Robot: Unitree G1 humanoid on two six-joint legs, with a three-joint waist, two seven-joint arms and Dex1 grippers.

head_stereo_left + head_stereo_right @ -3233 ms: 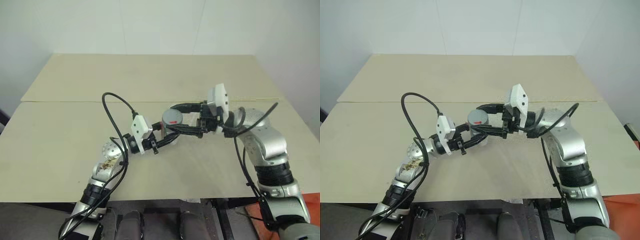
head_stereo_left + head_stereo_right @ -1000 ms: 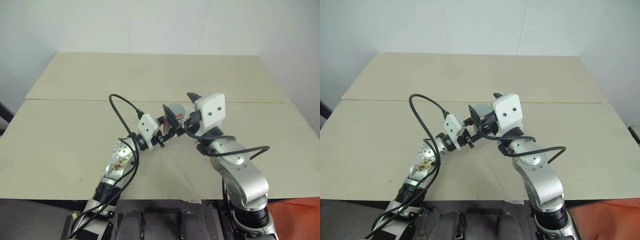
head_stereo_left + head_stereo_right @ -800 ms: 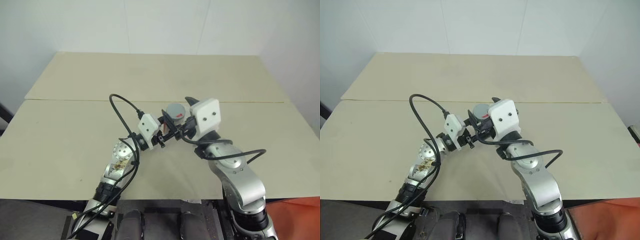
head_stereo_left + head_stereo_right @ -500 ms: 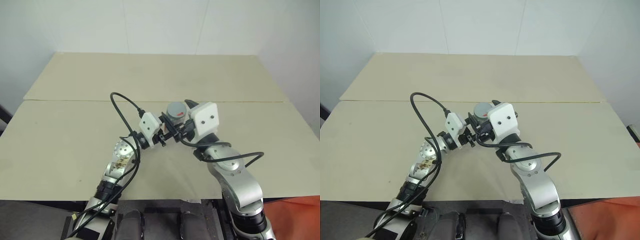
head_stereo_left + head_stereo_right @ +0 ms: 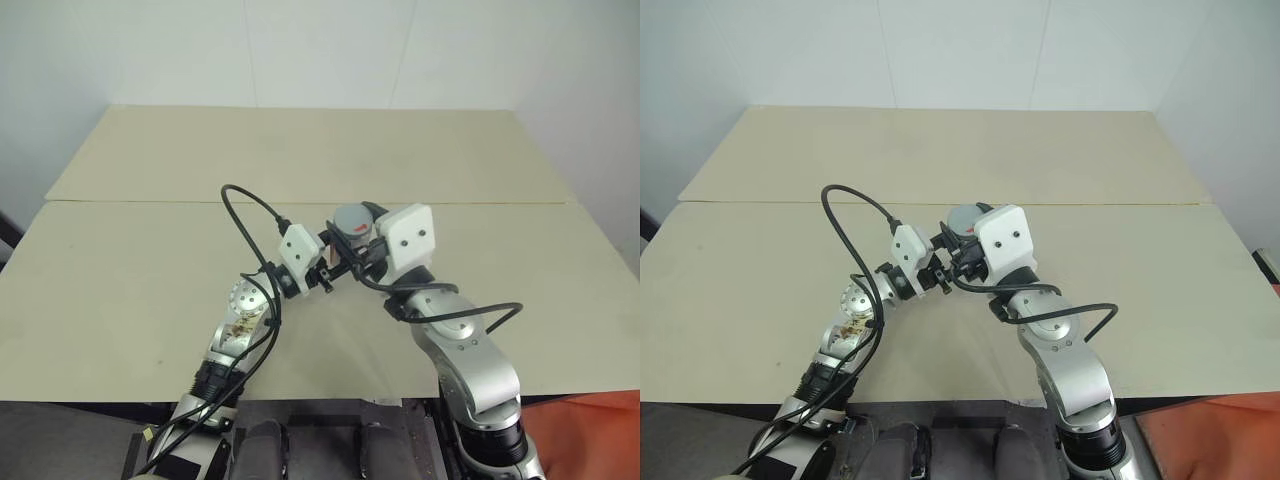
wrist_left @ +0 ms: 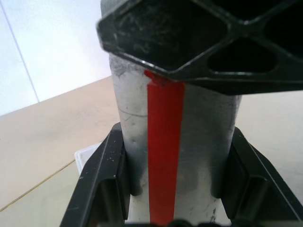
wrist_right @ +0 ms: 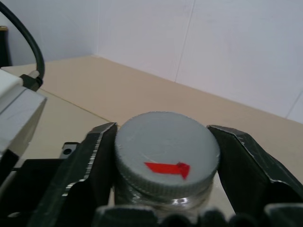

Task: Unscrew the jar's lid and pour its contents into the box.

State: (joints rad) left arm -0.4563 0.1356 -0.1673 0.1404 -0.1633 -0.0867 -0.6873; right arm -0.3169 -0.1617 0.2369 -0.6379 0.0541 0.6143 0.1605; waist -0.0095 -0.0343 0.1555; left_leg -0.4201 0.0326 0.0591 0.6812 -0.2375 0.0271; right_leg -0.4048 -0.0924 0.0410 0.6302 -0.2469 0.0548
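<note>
Wide beige bench (image 5: 150, 260), seam running side to side across it. Both arms meet above its middle, well in from every edge. Left pincer (image 6: 175, 170) pinches the small clear cylindrical jar (image 6: 189, 137) with the red stripe, held off the bench. Right pincer (image 7: 166, 156) is pressed onto the round grey screw lid (image 7: 165, 146) with a red arrow, one finger (image 7: 85, 165) on each side.
</note>
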